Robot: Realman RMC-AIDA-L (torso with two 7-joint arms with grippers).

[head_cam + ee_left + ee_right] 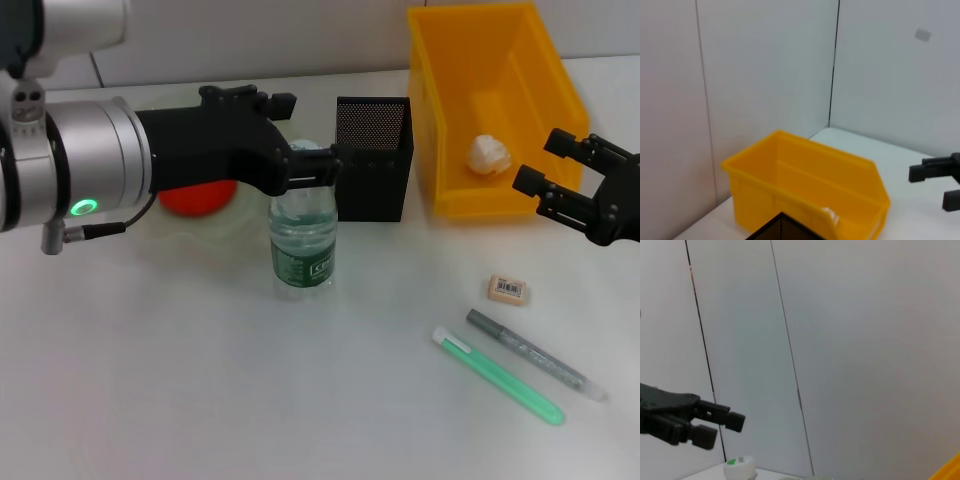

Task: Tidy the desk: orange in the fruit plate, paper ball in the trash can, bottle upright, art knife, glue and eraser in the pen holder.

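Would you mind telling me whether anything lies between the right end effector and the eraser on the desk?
Nothing visible does. The right end effector hangs open beside the yellow trash can, and the eraser lies on bare desk nearer the robot. The two pen-like items lie nearer than the eraser, out of the path.

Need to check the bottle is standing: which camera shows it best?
The head view: the bottle stands upright beside the pen holder, with the left pincer at its cap. The right wrist view shows only its cap; the left wrist view shows none of it.
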